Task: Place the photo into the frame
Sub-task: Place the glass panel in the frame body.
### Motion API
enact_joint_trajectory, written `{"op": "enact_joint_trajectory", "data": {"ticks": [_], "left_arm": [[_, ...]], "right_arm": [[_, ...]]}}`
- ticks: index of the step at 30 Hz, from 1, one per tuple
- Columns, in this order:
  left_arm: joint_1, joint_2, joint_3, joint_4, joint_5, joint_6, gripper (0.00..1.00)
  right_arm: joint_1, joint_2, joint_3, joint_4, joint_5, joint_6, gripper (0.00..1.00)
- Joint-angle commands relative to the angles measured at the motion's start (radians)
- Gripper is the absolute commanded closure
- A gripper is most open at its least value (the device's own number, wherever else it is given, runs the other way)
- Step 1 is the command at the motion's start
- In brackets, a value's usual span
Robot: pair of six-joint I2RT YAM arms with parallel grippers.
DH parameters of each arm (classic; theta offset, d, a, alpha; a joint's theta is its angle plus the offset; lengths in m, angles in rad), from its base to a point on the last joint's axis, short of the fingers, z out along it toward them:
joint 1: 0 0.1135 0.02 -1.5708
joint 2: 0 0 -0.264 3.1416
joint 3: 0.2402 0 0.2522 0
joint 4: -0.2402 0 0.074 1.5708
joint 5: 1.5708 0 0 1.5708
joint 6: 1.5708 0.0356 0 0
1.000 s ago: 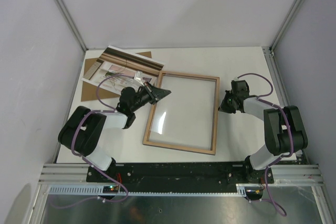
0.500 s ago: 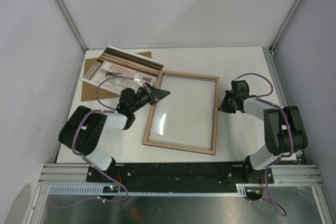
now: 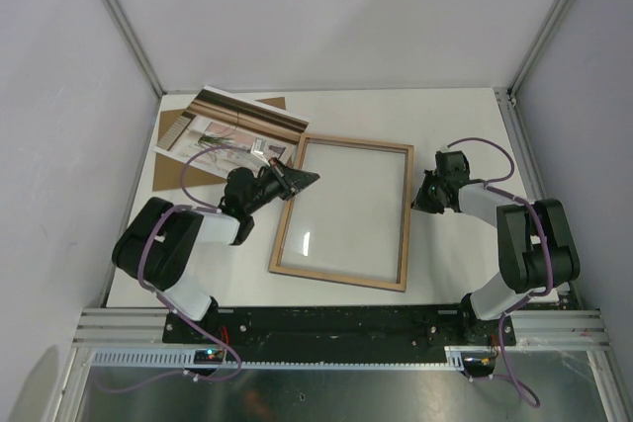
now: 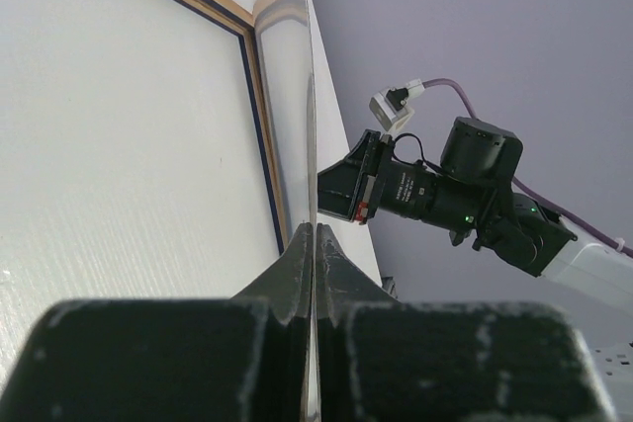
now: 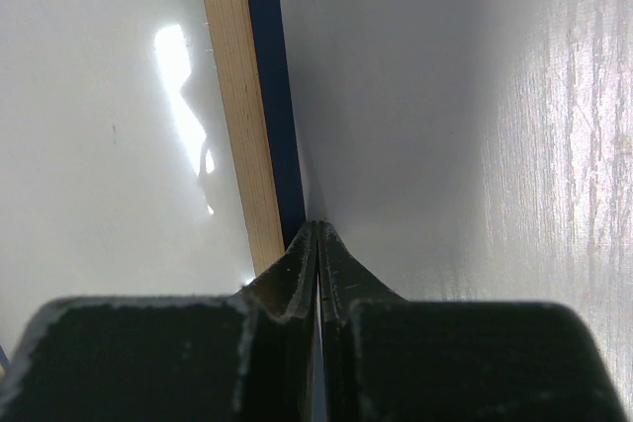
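The frame [image 3: 341, 280] lies flat mid-table, its wood back up; its navy face shows at the edge [image 5: 259, 66]. A clear pane [image 3: 346, 214] is held up above it. My left gripper [image 3: 311, 176] is at the frame's far left corner, shut on the pane's thin edge [image 4: 293, 116], which runs up from between the jaws [image 4: 315, 230]. My right gripper [image 3: 416, 202] is shut, its tips [image 5: 316, 227] against the frame's blue right side. The photo [image 3: 233, 126] lies at the far left, apart from both grippers.
A brown backing board [image 3: 173, 157] lies under the photo at the far left. The right arm's wrist [image 4: 465, 195] shows across the frame in the left wrist view. Grey walls and metal posts [image 3: 119, 17] enclose the white table [image 3: 450, 130].
The left gripper has eased slightly back toward the left with the pane's edge, and the glare on the pane has slid a little nearer. The right arm has not moved.
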Motion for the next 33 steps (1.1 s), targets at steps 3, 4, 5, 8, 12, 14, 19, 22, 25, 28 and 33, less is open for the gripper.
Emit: {"op": "enact_joint_trajectory", "data": {"ticks": [3,4,5,8,12,14,19,22,25,28,33], "left_arm": [[0.002,0.019,-0.009,0.057,0.013,-0.010,1.00],[0.003,0.021,-0.009,0.057,0.013,-0.012,1.00],[0.003,0.023,-0.010,0.057,0.015,-0.013,1.00],[0.005,0.032,-0.012,0.057,0.023,-0.023,1.00],[0.007,0.036,-0.016,0.056,0.028,-0.030,1.00],[0.008,0.038,-0.017,0.057,0.032,-0.030,1.00],[0.013,0.048,-0.013,0.056,0.048,-0.032,1.00],[0.016,0.058,-0.012,0.056,0.059,-0.041,1.00],[0.018,0.063,-0.015,0.054,0.061,-0.047,1.00],[0.021,0.062,-0.013,0.039,0.058,-0.056,1.00],[0.022,0.048,-0.006,-0.007,0.042,-0.064,1.00]], "right_arm": [[0.007,0.044,-0.012,-0.067,0.040,-0.024,0.98],[0.007,0.045,-0.012,-0.067,0.040,-0.024,0.98],[0.007,0.045,-0.012,-0.065,0.040,-0.024,0.98],[0.007,0.046,-0.013,-0.065,0.039,-0.024,0.98],[0.007,0.045,-0.011,-0.066,0.039,-0.024,0.98],[0.006,0.045,-0.011,-0.066,0.039,-0.024,0.98],[0.005,0.043,-0.012,-0.064,0.038,-0.026,0.98],[0.004,0.041,-0.012,-0.065,0.038,-0.026,0.98],[0.002,0.039,-0.012,-0.065,0.037,-0.026,0.98],[0.001,0.040,-0.012,-0.066,0.037,-0.026,0.98],[0.000,0.036,-0.011,-0.066,0.037,-0.026,0.98]]}}
